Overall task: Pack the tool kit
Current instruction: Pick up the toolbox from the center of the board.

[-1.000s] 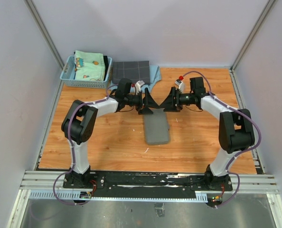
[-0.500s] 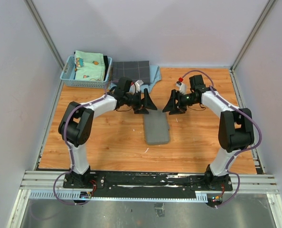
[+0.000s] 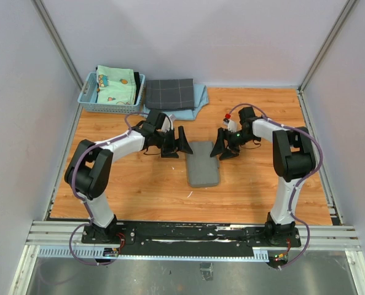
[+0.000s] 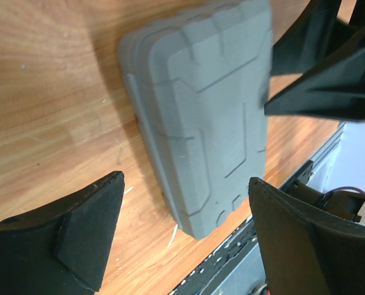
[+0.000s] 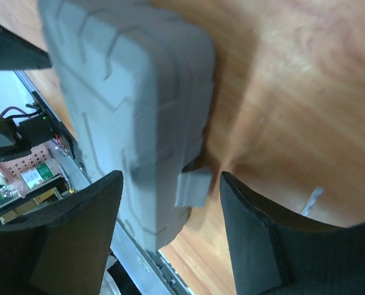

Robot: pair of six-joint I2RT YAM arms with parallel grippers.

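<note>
The tool kit's grey case (image 3: 202,163) lies shut and flat at the middle of the wooden table. No loose tools show. My left gripper (image 3: 181,142) hangs open just left of the case's far end, with nothing between its fingers. My right gripper (image 3: 222,147) stands open just right of that end, also empty. In the left wrist view the case (image 4: 207,104) lies beyond the left gripper (image 4: 185,184), and the right gripper's fingers (image 4: 330,80) show past it. In the right wrist view the case (image 5: 127,92) and its latch tab (image 5: 193,184) lie beyond the right gripper (image 5: 170,175).
A light blue basket (image 3: 112,92) holding a patterned cloth stands at the back left. Beside it lies a dark grey checked folded cloth (image 3: 169,92) on a light blue one. A metal rail (image 3: 195,236) runs along the near edge.
Both grippers have come down and toward the near edge, from above the case's far end to either side of it. The case has not moved.
</note>
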